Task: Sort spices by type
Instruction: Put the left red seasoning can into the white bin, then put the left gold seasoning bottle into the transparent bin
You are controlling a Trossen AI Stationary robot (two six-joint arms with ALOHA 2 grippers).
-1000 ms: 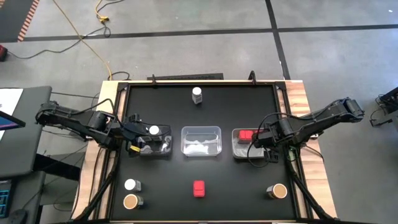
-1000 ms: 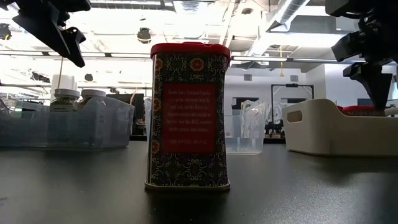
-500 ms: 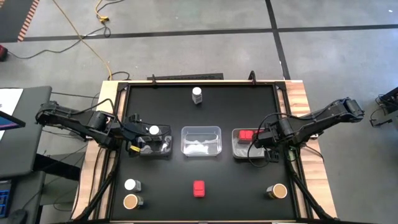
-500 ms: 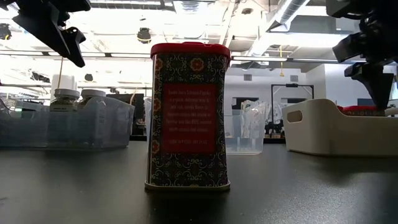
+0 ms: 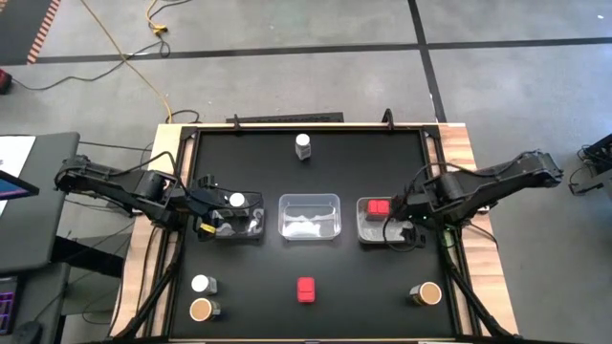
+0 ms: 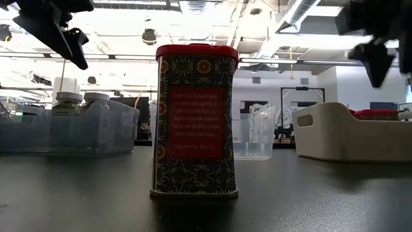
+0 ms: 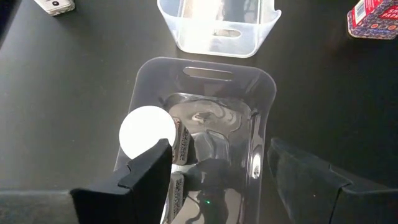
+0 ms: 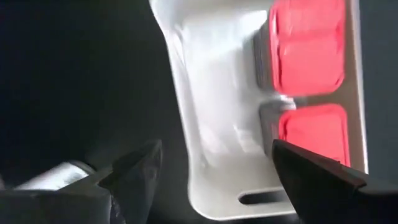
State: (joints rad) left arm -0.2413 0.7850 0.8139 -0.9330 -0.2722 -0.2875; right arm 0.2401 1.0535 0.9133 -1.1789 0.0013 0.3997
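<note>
Black matting covered the table (image 5: 354, 277), framed by a pale wooden edge, and grey concrete floor with dark lines and a yellow cable lay beyond its far side. Across the table at surface height, the room showed bright ceiling lights, ducting and white walls.

3 trays sat in a row across the middle. The left tray (image 5: 251, 230) held 2 white-capped jars (image 5: 236, 201); the left gripper (image 5: 218, 218) hung over that tray with its fingers (image 7: 146, 177) parted a little and nothing between them. The middle tray (image 5: 310, 216) was clear. The right tray (image 5: 366, 232) held 2 red packets (image 8: 308, 46) side by side; the right gripper (image 5: 409, 222) hovered just beside that tray's right edge, fingers spread wide and holding nothing.

Another white-capped jar (image 5: 303, 145) stood alone at the far centre. At the near left, 1 white-capped jar (image 5: 202, 284) and 1 tan-topped jar (image 5: 201, 309) stood next to each other. A red packet (image 5: 305, 289) stood upright at the near centre, and a second tan-topped jar (image 5: 429, 292) stood at the near right.
</note>
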